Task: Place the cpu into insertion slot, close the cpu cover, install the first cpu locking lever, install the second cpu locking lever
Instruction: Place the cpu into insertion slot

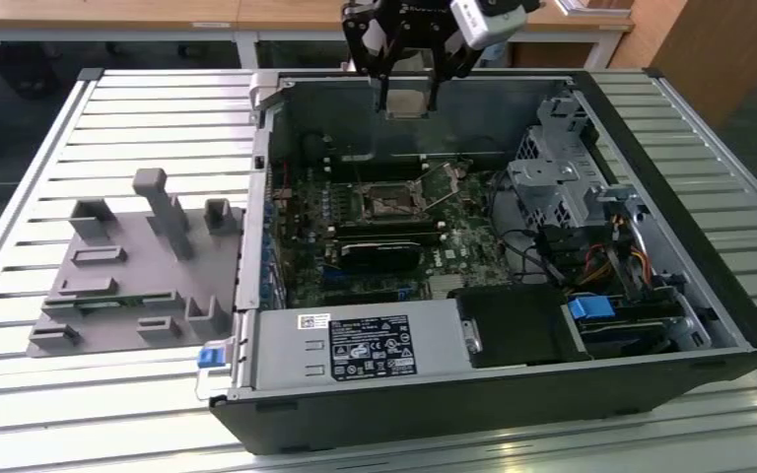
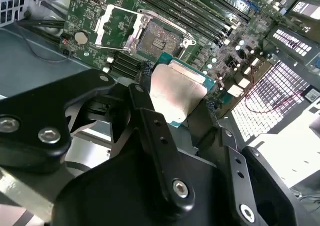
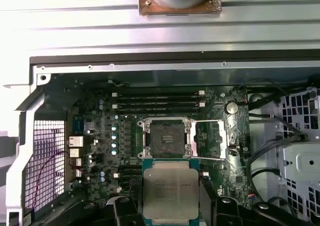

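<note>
Zero of four steps finished. Gripper [image 1: 406,106] jaws clamped on the cpu [image 3: 170,193], held above the motherboard [image 3: 100,111]; insertion slot [image 3: 165,137] bare, cpu cover [image 3: 223,136] swung open beside it.

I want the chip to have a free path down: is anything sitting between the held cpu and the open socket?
Nothing visible does. The pincer grips the cpu above the motherboard, and the insertion slot lies bare in both wrist views, its cpu cover flipped open beside it.
</note>
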Available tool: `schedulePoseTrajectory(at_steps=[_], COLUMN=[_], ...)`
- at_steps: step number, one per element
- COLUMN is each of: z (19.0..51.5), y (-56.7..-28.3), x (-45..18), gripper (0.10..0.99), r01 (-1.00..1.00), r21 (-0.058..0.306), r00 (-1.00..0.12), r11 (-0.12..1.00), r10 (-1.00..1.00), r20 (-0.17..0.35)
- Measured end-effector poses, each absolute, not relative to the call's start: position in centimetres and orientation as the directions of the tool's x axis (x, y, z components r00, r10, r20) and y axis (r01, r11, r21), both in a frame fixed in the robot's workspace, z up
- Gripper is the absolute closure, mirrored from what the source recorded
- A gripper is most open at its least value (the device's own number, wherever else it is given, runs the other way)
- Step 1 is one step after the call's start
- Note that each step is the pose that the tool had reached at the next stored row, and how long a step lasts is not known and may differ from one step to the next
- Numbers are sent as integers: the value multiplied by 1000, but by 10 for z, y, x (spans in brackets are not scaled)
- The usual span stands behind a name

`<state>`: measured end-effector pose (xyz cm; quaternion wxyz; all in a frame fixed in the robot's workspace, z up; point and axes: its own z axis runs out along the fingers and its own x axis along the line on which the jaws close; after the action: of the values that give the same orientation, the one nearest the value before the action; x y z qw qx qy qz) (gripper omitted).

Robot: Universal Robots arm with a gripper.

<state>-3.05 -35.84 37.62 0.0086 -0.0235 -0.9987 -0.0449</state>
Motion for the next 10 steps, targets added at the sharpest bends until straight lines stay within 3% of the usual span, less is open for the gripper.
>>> schedulePoseTrajectory(at_steps=[10], z=[376], y=[-358], x=[-30], gripper=[549], r01=[117], r21=[88], r00=[-993], r11=[989], r10=[116], r20=[19])
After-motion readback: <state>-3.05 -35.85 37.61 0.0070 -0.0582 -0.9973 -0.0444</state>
